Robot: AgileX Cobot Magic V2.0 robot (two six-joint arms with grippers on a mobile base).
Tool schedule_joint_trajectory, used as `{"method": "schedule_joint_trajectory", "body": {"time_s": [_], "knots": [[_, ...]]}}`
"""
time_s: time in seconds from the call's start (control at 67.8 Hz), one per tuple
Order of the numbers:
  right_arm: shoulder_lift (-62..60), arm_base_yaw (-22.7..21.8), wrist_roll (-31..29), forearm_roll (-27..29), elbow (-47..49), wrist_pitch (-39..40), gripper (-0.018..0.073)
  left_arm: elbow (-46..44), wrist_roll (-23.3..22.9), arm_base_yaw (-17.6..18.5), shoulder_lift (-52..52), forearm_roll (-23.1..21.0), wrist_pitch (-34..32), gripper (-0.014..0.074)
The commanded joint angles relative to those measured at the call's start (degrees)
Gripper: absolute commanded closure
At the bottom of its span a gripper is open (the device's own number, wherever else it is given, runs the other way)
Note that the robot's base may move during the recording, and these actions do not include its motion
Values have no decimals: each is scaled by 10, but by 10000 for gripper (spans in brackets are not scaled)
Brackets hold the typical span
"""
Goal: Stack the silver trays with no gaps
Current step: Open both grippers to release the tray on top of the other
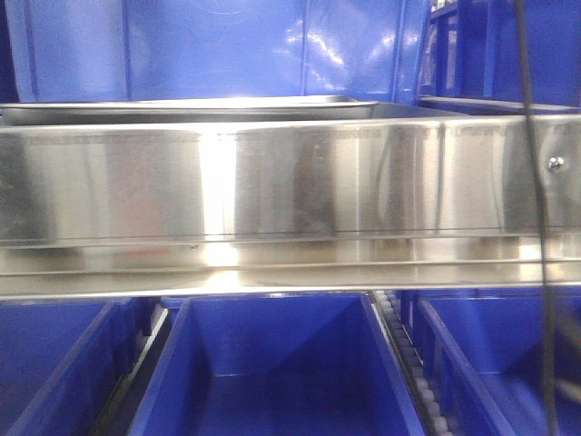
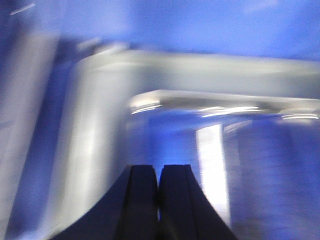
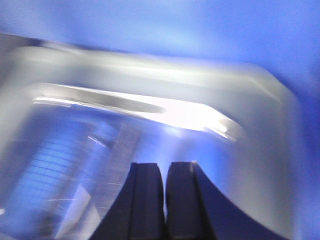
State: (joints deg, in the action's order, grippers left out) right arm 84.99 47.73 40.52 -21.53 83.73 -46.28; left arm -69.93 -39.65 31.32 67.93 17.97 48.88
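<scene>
While both claws, left claw (image 2: 159, 200) and right claw (image 3: 164, 200), sit pressed together and empty, each faces a corner of a silver tray (image 1: 191, 109) lying lengthwise on the shelf (image 1: 272, 191).

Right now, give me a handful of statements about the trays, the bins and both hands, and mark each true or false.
1. Both hands have their fingers closed together with nothing between them. True: left hand, right hand.
2. A silver tray sits above and behind the broad steel shelf panel. True.
3. The bins below the panel are red. False: the plastic bins are blue.
4. The left hand grips the tray rim. False: the rim lies ahead of it, not between the fingers.
5. The front panel has a screw near its right end. True.
</scene>
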Motion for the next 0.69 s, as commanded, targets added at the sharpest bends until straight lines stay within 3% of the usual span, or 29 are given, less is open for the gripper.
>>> {"method": "schedule_joint_trajectory", "body": {"time_s": [0.0,0.162,0.295,0.428,0.546,0.679], "knots": [[-30,12,-17,-12,-43,86,578,53,11,4,-47,-34,-106,606],[-102,20,-17,-21,-172,242,578,203,11,13,-137,-51,-302,606],[-175,20,-18,-77,-260,356,578,282,26,51,-203,-40,-395,606],[-245,20,-18,-113,-323,445,578,328,26,100,-241,24,-424,606],[-302,20,-18,-116,-369,450,578,352,26,149,-267,70,-424,606],[-381,20,-18,-116,-420,448,578,359,26,198,-301,85,-420,606]]}}
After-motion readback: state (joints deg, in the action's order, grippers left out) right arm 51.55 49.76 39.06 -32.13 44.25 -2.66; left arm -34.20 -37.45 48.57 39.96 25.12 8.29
